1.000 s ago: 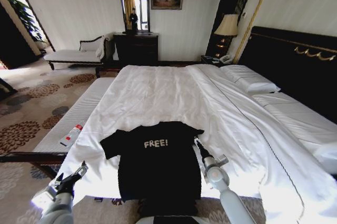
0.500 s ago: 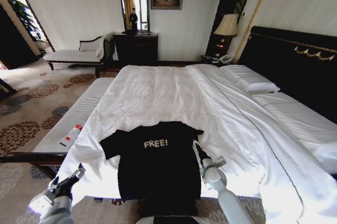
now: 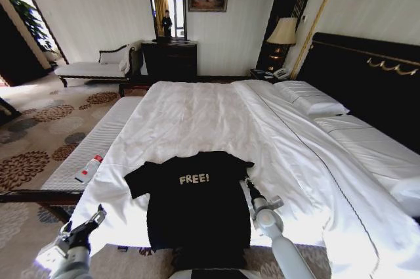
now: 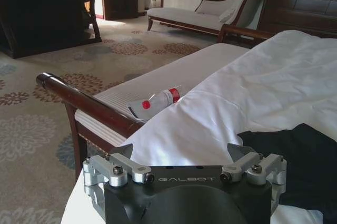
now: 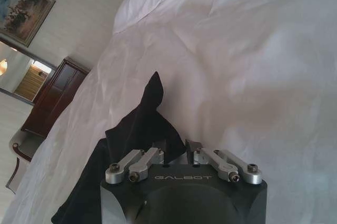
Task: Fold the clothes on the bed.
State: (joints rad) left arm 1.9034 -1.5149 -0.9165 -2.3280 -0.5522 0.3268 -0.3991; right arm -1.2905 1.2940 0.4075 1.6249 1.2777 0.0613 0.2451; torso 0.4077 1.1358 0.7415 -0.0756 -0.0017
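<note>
**Black T-shirt flat at the foot of the bed, right gripper at its sleeve**

A black short-sleeved cotton T-shirt (image 3: 197,203) with small white "FREE!" lettering lies spread face-up on the near end of the large white-sheeted bed (image 3: 216,121), its hem hanging over the bed's edge toward the robot.

The right gripper (image 3: 248,186) sits at the shirt's right side, just below the sleeve. In the right wrist view its fingers (image 5: 190,147) are drawn narrow, close together at the edge of the dark fabric (image 5: 139,124); whether they pinch the cloth cannot be told.

The left gripper (image 3: 95,216) hovers low off the bed's left corner, apart from the shirt. In the left wrist view its fingers (image 4: 126,151) stand wide with nothing between them.

A clear plastic bottle with a red label (image 3: 88,169) lies on the striped upholstered bench (image 3: 92,141) beside the bed.
</note>
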